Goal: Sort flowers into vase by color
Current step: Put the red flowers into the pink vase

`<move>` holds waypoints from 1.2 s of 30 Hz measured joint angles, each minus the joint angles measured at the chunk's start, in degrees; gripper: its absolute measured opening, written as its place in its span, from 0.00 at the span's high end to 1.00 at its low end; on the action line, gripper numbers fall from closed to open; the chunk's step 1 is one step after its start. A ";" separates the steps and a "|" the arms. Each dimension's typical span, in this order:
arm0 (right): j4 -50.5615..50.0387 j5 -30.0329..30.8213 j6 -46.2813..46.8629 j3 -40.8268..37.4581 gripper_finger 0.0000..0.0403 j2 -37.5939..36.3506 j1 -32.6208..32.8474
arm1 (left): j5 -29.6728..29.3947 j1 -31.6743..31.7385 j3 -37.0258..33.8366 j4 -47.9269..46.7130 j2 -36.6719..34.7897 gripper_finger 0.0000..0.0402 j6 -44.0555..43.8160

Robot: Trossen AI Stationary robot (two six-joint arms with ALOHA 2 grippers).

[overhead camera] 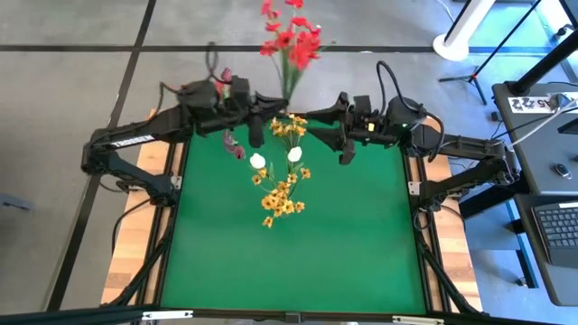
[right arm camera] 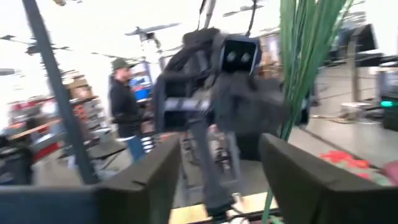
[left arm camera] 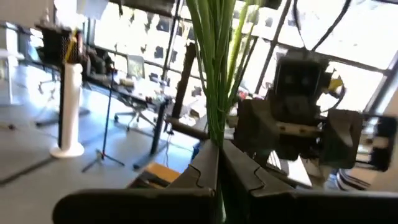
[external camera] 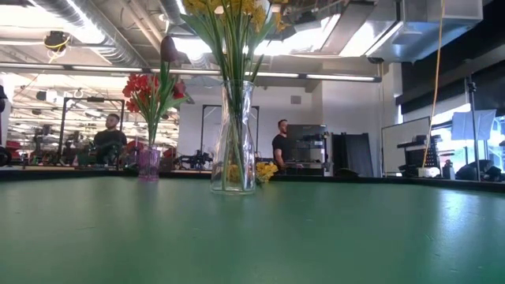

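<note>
green desk (overhead camera: 343,244) carried upright red flower stems (left arm camera: 214,74) pinched in the closed left gripper (left arm camera: 219,163), while the open right gripper (right arm camera: 221,171) stood just right.

Setting: robotics lab / open workshop hall. Evidence: exposed ceiling ducts (external camera: 87,31) w/ strip lights; green test table (external camera: 252,237) on framed rig; tripod stand (overhead camera: 470,77); side desk w/ laptop (overhead camera: 555,226); two people (external camera: 280,142) at workstations in bkgd.
</note>
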 joint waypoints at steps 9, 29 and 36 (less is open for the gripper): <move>-4.54 -10.99 -1.23 0.00 0.29 -2.04 0.64 | -13.24 -1.21 0.04 -12.77 -12.02 1.00 7.66; -15.75 21.51 -10.30 -20.36 0.44 -18.29 6.56 | -29.84 -5.73 -58.72 32.86 -42.14 1.00 30.53; -4.74 22.31 -8.51 -31.62 0.44 -20.62 6.31 | -31.16 -1.38 -71.35 48.43 -42.21 1.00 33.26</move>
